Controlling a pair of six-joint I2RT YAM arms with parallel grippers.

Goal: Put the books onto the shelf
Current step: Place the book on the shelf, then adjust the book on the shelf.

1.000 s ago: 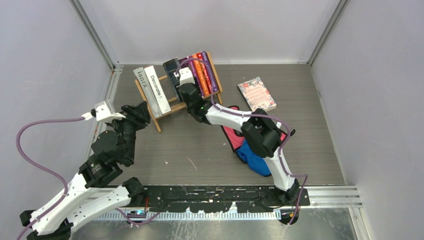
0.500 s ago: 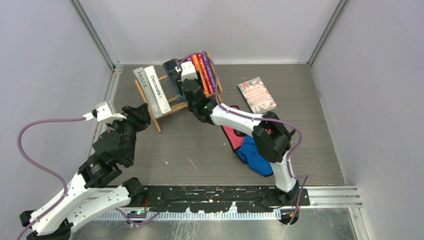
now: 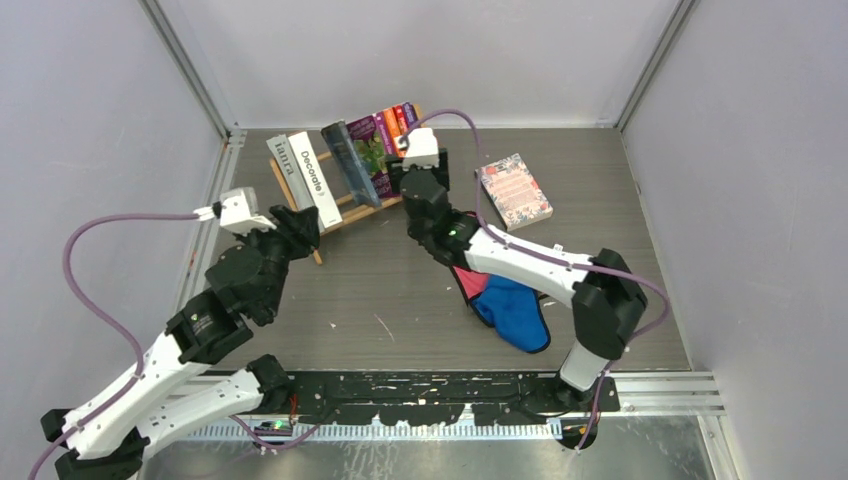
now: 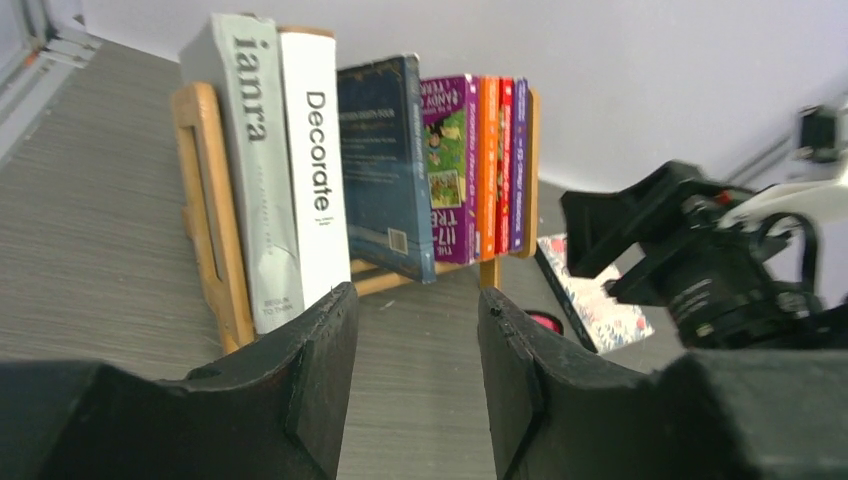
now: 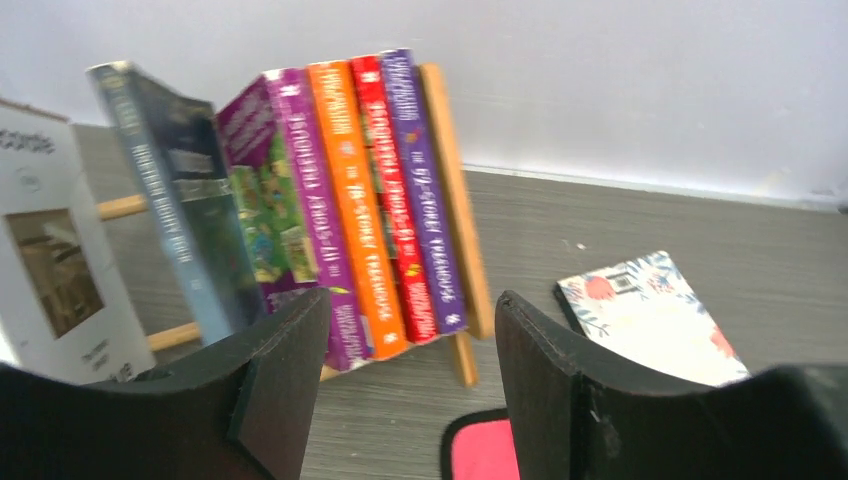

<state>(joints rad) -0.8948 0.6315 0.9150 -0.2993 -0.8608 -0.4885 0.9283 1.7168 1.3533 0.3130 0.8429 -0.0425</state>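
The light-wood shelf point(image 3: 352, 213) stands at the back of the table. In it stand a grey book point(image 3: 284, 160), the white "Decorate" book point(image 3: 312, 178), a dark blue book point(image 3: 350, 165) leaning left, and purple, orange, red and purple paperbacks point(image 3: 392, 128). A pink-floral book point(image 3: 513, 188) lies flat on the table to the shelf's right. My right gripper point(image 3: 418, 172) hovers open just right of the shelf's right end, holding nothing. My left gripper point(image 3: 303, 228) is open and holds nothing at the shelf's near left corner. The left wrist view shows the grey book point(image 4: 250, 170) ahead.
A red cloth point(image 3: 463, 272) and a blue cloth point(image 3: 512, 312) lie under my right forearm, in front of the floral book. Grey walls close in the table at the back and on both sides. The red cloth point(image 5: 488, 452) sits nearer the front than my right fingers.
My right gripper has drawn back from the dark blue book, moved right and opened wider; the book now stands leaning in the shelf. My left arm has moved forward toward the shelf's left end.
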